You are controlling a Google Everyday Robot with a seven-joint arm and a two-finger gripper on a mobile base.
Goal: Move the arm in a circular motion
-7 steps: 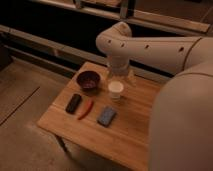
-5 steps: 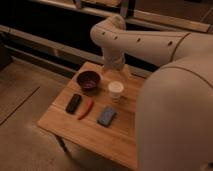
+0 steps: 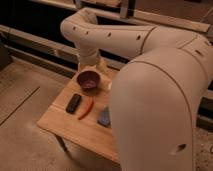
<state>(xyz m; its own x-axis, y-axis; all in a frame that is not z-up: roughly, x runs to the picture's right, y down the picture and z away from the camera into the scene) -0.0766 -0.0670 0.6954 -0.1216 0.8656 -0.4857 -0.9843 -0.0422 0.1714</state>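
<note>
The cream-white arm fills the right half of the camera view. Its thick rounded segment with a row of small dark holes runs left to a bulbous joint. From there it turns down to a lower end just behind the dark purple bowl. The gripper is hidden at that lower end, over the table's far edge.
A small wooden table holds the bowl, a black flat object, a red thin object and a blue-grey object. A dark ledge and rails run behind. Concrete floor lies to the left.
The arm has swung left and toward the camera, and now takes up much more of the view. It covers the white cup and the table's right side. The things on the table have not moved.
</note>
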